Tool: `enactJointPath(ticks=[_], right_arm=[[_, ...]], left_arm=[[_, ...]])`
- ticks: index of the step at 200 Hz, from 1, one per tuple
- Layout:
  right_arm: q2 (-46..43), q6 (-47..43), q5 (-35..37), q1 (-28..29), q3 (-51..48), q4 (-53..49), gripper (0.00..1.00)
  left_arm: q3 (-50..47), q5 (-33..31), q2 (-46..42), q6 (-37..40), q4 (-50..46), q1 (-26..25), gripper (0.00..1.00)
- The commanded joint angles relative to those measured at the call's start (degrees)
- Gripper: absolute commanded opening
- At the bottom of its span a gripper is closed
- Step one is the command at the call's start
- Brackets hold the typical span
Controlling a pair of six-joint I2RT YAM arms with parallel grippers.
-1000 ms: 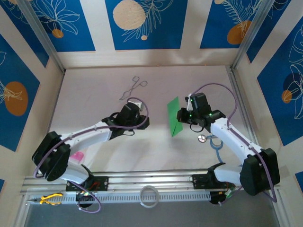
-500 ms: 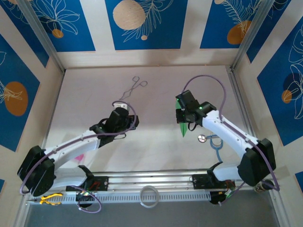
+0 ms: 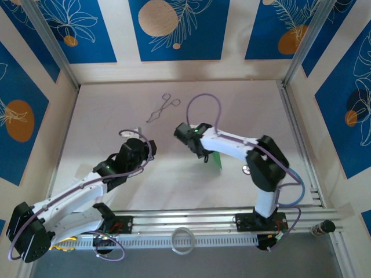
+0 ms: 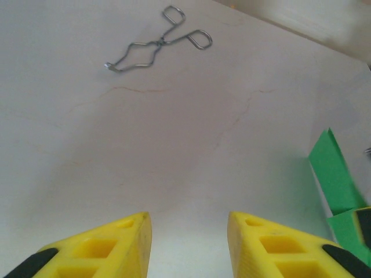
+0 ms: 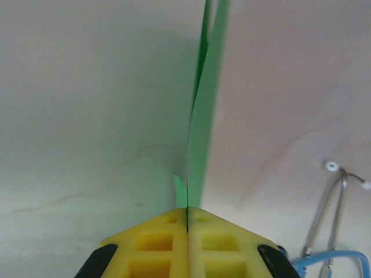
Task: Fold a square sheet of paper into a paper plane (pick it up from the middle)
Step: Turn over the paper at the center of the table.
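One pale table [image 3: 104, 116] | left gripper [image 4: 188, 231]: near left, fingers apart, holding nothing | metal forceps [image 4: 156, 46]: far, lying flat | green sheet of paper [image 5: 204, 104]: folded, middle, a bit right | right gripper [image 5: 187, 217]: fingers pressed tight on the paper's middle | stethoscope [image 5: 331, 165]: right of paper

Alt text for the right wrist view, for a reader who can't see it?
The right gripper, its yellow jaws shut, pinches the folded green paper, which stands edge-on and runs away from the camera with the pale table behind it. A stethoscope with blue tubing lies at lower right.
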Motion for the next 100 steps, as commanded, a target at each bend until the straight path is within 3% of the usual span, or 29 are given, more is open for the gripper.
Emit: enactJointPath(ticks=[1, 47, 80, 100], right_arm=[[5.38, 1.58, -0.19, 3.31, 4.63, -2.74, 0.06], [5.74, -0.20, -20.90, 3.91, 5.45, 7.59, 0.20], [-5.17, 0.84, -41.18, -0.95, -4.81, 22.20, 0.49], [-12.24, 4.48, -49.72, -6.46, -12.72, 29.75, 0.54]], left_arm=[[-0.74, -3.80, -2.01, -0.68, -3.01, 0.84, 0.40], [-0.86, -2.63, -2.04, -0.98, -3.54, 0.82, 0.40], [-0.14, -0.29, 0.14, -0.66, -2.86, 1.04, 0.43], [0.82, 2.96, 2.97, 0.13, -1.71, 1.31, 0.45]])
